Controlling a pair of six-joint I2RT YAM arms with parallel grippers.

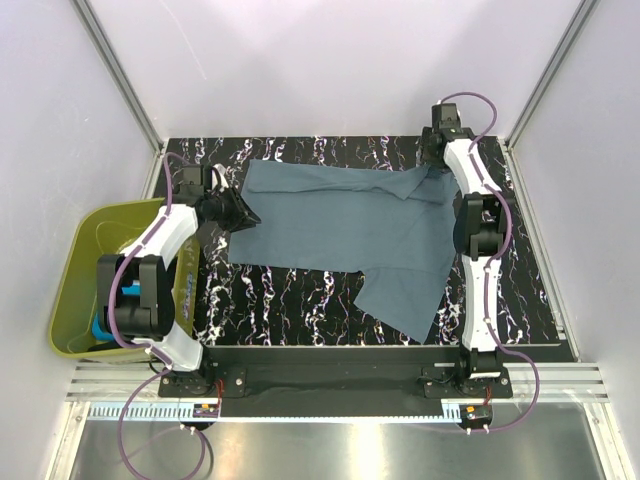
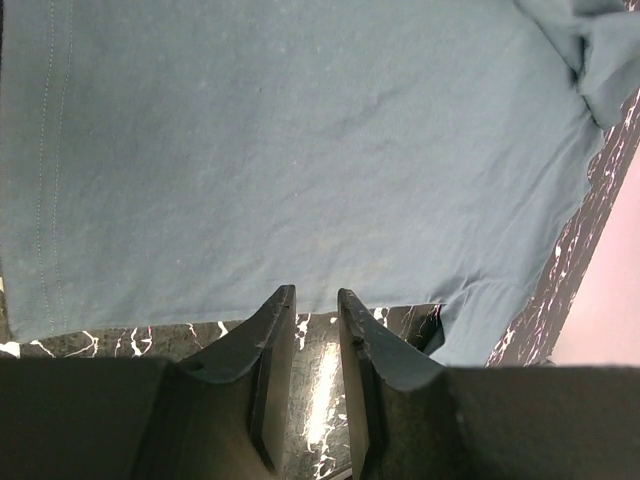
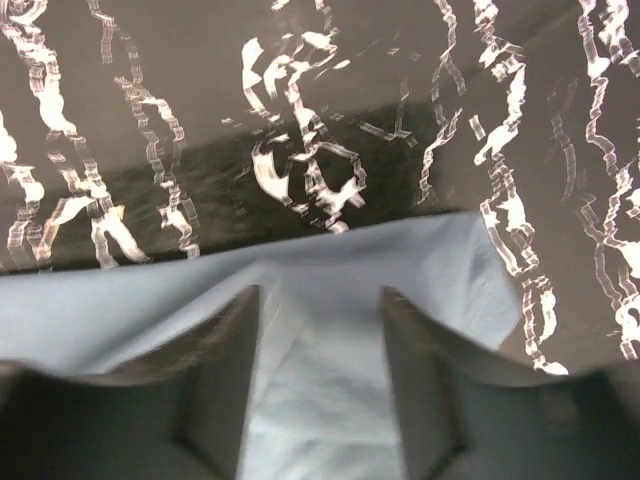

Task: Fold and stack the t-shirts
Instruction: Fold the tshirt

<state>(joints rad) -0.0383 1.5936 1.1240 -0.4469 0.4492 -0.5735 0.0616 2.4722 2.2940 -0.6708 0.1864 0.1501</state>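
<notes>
A slate grey-blue t-shirt (image 1: pixel 340 225) lies spread on the black marbled table (image 1: pixel 300 300), with one part hanging toward the front right. My left gripper (image 1: pixel 243 212) hovers over the shirt's left edge. In the left wrist view the left gripper (image 2: pixel 315 292) stands narrowly open, with bare table between its fingers and the t-shirt's (image 2: pixel 300 150) hem just past the tips. My right gripper (image 1: pixel 437 170) is over the shirt's far right corner. In the right wrist view the right gripper (image 3: pixel 320 291) is open, and the t-shirt's cloth (image 3: pixel 120 300) lies loose between the fingers. A bit of bright turquoise cloth (image 1: pixel 103 327) shows in the tub.
An olive-green tub (image 1: pixel 75 270) stands off the table's left side, partly behind my left arm. White walls with metal frame posts close in the table on three sides. Marbled table surface shows in front of the shirt and along the far edge (image 1: pixel 330 150).
</notes>
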